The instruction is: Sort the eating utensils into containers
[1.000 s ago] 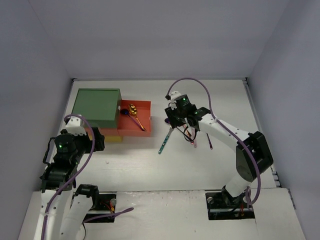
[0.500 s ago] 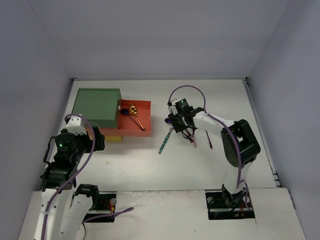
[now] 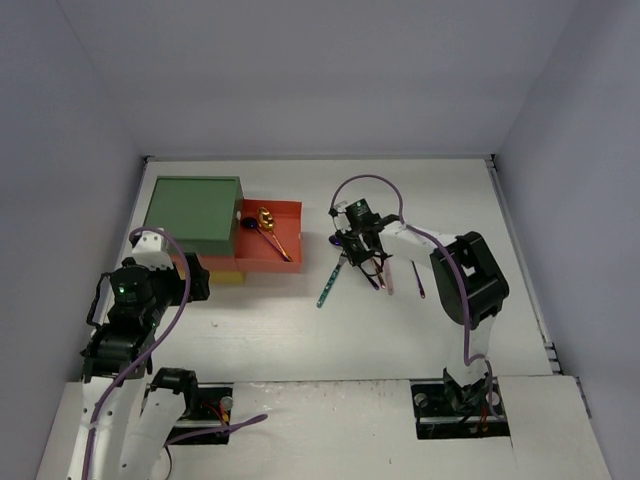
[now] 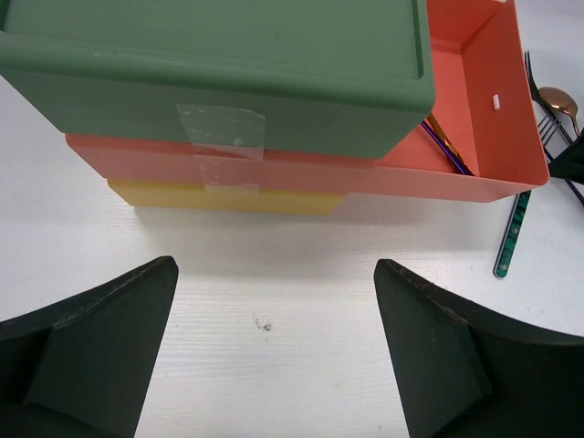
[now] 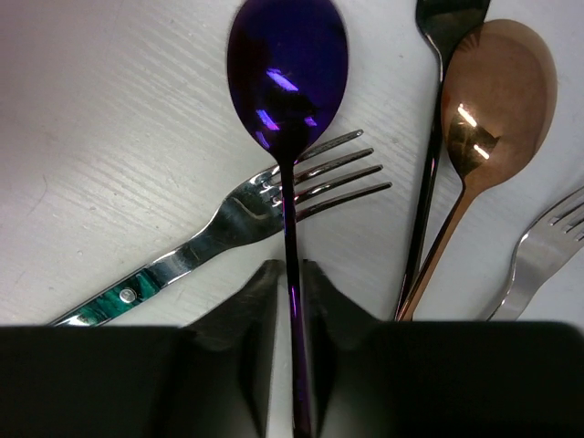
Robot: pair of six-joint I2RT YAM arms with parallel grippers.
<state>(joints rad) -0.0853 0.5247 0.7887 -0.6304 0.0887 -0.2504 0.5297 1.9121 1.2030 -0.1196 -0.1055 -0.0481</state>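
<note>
The stacked drawer unit is sitting at the table's far left, its orange-red drawer jutting out to the right. The left gripper is hovering just near of it, jaws spread wide. Right of the drawers, the right gripper is pinching the handle of the purple spoon, which is crossing over a green-handled fork.

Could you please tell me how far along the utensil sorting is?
Early. Done: a gold spoon and one dark utensil lie in the open orange drawer. In hand: the right gripper pinches the purple spoon by its handle. Remaining: at least the green-handled fork, copper spoon, dark fork and silver fork.
</note>
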